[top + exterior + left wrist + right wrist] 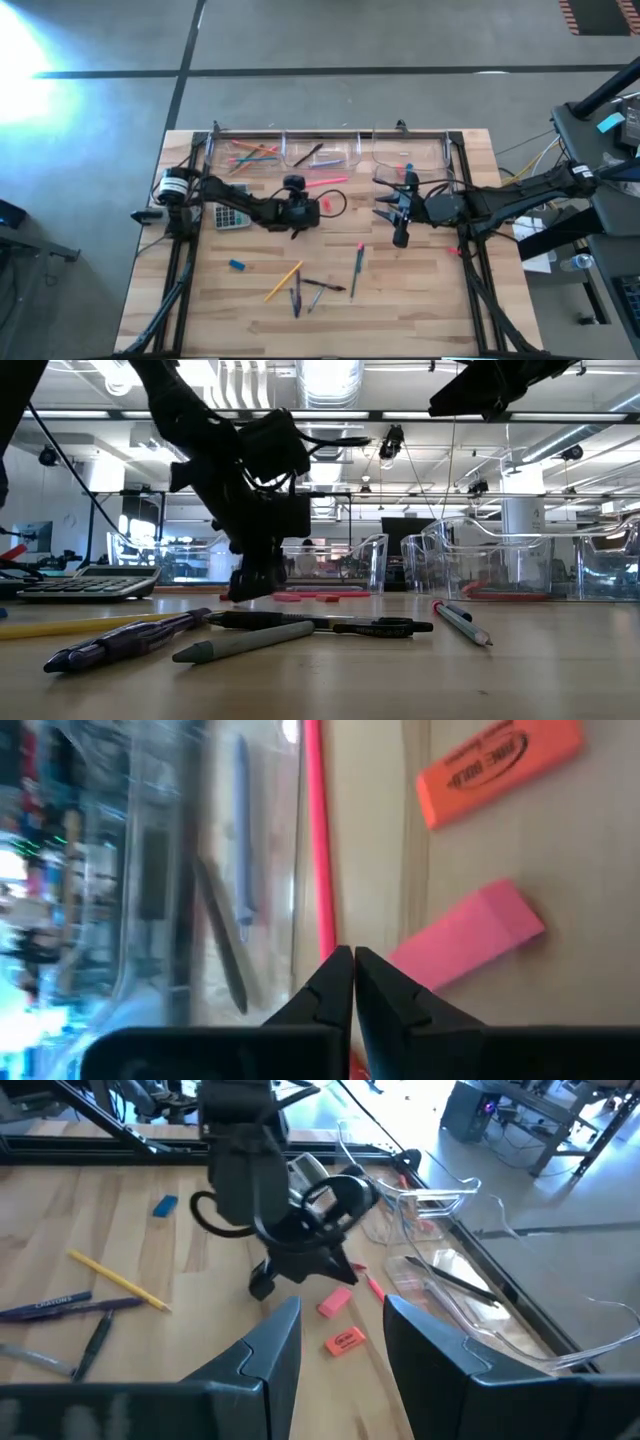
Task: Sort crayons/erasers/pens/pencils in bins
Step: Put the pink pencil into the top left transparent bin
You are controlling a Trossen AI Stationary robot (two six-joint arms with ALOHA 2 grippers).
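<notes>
My left gripper (352,970) is shut, low over the table's middle (308,212), its tips at the near end of a pink pencil (318,840) that lies beside the bins. Just past the tips lie a pink eraser (470,935) and an orange eraser (500,765), flat on the wood. My right gripper (340,1350) hangs open and empty above the table's right half (400,228). Clear bins (322,160) line the far edge; one holds pencils (250,155), another pens (318,152). My left gripper's shut fingertips (335,982) slant down from the table's left and lie along the pink pencil's near end (328,942). The pencil lies flat on the table and runs on under the fingers. I cannot tell whether the fingers touch it.
A grey calculator (232,215) sits by the left arm. Loose near the front lie a blue eraser (237,265), a yellow pencil (283,282) and several pens (300,298). Another stick (356,270) lies right of them.
</notes>
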